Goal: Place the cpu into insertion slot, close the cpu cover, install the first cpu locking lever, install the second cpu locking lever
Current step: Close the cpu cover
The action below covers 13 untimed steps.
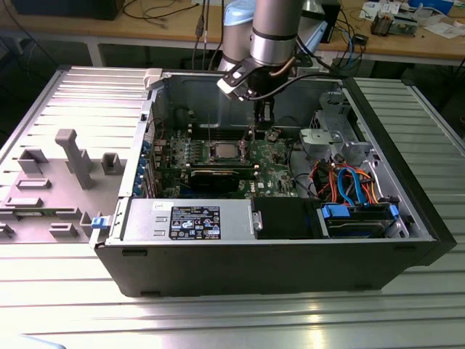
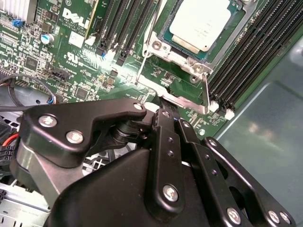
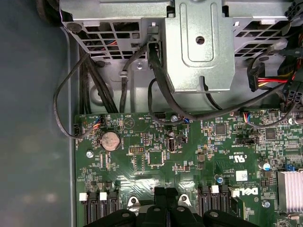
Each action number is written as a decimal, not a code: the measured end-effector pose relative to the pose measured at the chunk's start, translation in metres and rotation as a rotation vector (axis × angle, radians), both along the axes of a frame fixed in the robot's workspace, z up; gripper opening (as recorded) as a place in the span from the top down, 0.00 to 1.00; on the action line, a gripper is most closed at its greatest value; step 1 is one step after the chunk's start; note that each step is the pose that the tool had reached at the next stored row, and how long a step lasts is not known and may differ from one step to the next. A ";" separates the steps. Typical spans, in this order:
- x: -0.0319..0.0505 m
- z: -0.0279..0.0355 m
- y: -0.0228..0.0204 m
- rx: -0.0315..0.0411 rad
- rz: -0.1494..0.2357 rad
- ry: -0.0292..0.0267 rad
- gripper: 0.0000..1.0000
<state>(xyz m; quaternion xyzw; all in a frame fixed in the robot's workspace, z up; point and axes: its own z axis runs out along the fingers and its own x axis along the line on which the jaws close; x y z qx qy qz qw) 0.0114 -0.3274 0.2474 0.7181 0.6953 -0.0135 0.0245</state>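
Your claw (image 2: 164, 103) is clenched, tips together at the raised edge of the open cpu cover.
You see the cpu (image 2: 201, 23) lying flat in its socket with the cpu cover (image 2: 158, 47) open, between two rows of memory slots (image 2: 255, 52) toward the motherboard's (image 2: 61, 61) edge; the claw sits just beside the cover's corner.

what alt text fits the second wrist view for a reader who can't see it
The silver-topped cpu sits uncovered beside the raised metal cpu cover on the green motherboard. The robot's black hand looms in the foreground, close to the cover's near edge.
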 end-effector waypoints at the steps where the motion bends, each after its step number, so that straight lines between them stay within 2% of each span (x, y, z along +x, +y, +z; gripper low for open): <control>1: -0.0008 0.0000 0.0000 0.0000 0.000 0.0000 0.89; 13: -0.0084 -0.0001 0.0000 0.0000 0.000 0.0000 0.89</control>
